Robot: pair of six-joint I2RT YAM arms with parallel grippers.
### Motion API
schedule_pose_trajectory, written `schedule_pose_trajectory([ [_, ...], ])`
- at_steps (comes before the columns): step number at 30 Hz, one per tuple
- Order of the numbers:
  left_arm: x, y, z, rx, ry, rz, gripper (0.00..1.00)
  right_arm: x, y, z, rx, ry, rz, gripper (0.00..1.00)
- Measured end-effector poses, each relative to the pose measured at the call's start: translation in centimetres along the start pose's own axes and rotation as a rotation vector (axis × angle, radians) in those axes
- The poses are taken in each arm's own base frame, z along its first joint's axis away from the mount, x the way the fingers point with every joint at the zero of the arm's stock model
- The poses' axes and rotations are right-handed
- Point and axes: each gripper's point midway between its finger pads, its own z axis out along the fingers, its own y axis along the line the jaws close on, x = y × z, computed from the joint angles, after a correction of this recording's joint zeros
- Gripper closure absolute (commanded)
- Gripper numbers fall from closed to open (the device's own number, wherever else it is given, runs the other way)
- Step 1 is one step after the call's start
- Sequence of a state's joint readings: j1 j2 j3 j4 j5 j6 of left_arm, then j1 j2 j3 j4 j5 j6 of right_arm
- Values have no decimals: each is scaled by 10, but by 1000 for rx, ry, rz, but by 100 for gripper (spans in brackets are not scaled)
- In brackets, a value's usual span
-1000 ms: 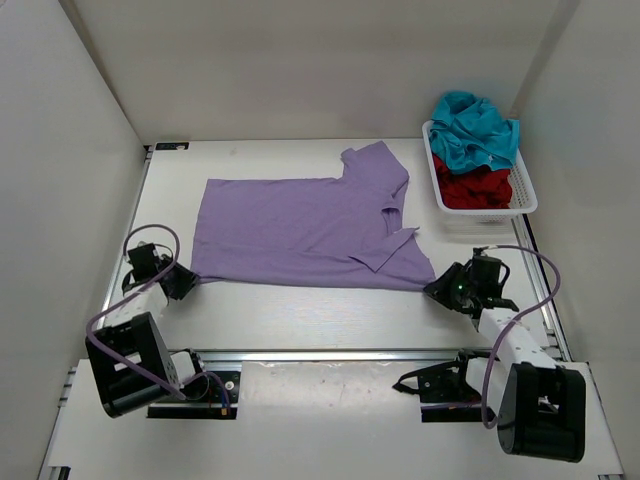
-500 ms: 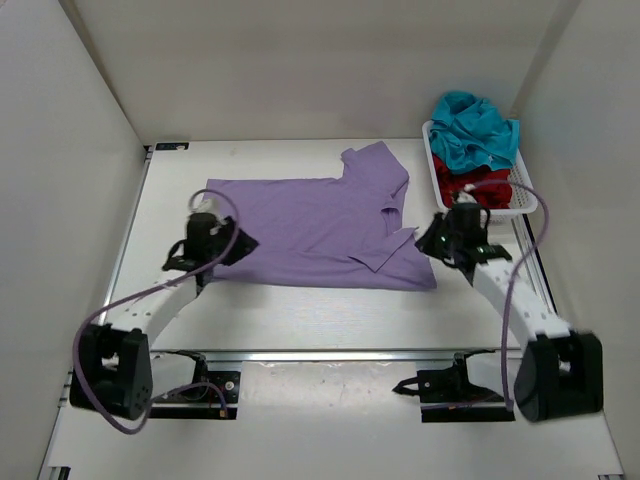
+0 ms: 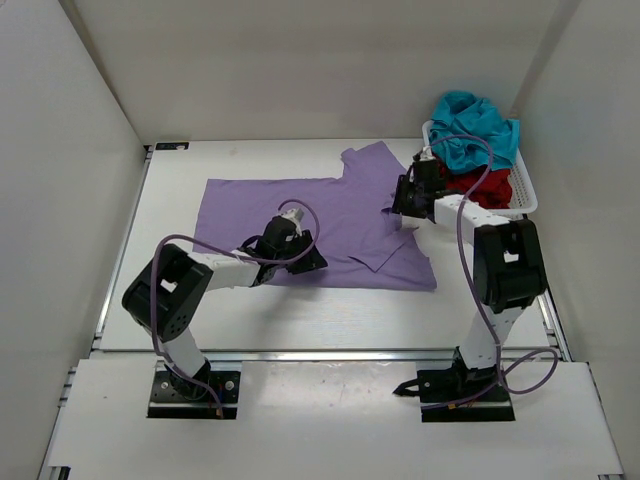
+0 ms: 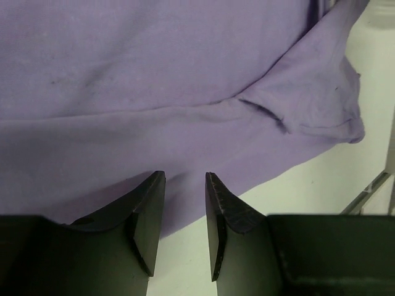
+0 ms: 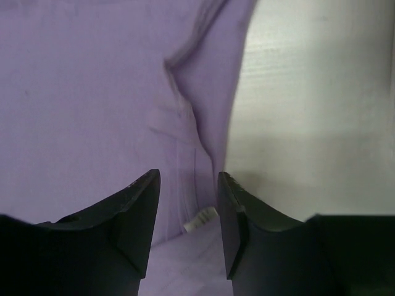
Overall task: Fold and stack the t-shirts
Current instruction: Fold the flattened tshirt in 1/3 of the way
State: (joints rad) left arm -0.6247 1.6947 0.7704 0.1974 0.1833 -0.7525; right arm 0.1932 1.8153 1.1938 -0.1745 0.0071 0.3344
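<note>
Now the lavender shirt (image 3: 300, 215) lies spread out on the table (image 3: 300, 310), mostly flat and about in the middle. Its far sleeve (image 3: 375, 165) points toward the back wall. At its near right corner, a flap (image 3: 388, 250) is folded over onto the body.

The left claw (image 3: 300, 252) sits over the shirt's near hem, a little left of that flap. In the left wrist view the left claw (image 4: 184, 176) has its jaws apart with nothing between them. Purple cloth (image 4: 154, 74) fills the space below and ahead, with the folded flap (image 4: 308, 98) off to the right. Whether the tips touch the cloth cannot be told.

The right claw (image 3: 405, 203) is at the shirt's right edge, just beside the basket (image 3: 520, 205). In the right wrist view the right claw (image 5: 188, 176) is also open and holds nothing. Its gap lines up with a creased edge of the shirt (image 5: 80, 92), and a small white tag (image 5: 200, 221) shows between the fingers. Bare table (image 5: 308, 92) lies to the right.

The teal shirt (image 3: 470, 125) and the red shirt (image 3: 475, 188) are bunched in the basket at the far right, teal toward the back and piled higher.
</note>
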Motion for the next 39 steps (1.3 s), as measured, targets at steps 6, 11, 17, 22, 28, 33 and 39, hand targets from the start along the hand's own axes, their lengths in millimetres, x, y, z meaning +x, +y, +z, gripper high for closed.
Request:
schedule_pose_trajectory([
  [6,-1,3,-2,40,-31,-38,58,-26,3,19,-6,-27,-16,63],
  [11,12,18,-4,22,-10,-66,59,-24,-1,33,2,4,-16,66],
  [17,11,16,-5,37,-15,-78,61,-19,-3,40,4,40,-29,66],
  [22,9,16,-5,41,-19,-88,62,-14,-1,41,-14,66,-32,87],
  [28,8,20,-5,42,-28,-108,63,-12,-9,44,33,76,-27,100],
  [33,7,27,-8,41,-31,-146,63,-15,-42,36,226,55,-32,100],
  [39,6,31,-10,51,-38,-178,64,-35,-79,15,454,-11,-55,100],
])
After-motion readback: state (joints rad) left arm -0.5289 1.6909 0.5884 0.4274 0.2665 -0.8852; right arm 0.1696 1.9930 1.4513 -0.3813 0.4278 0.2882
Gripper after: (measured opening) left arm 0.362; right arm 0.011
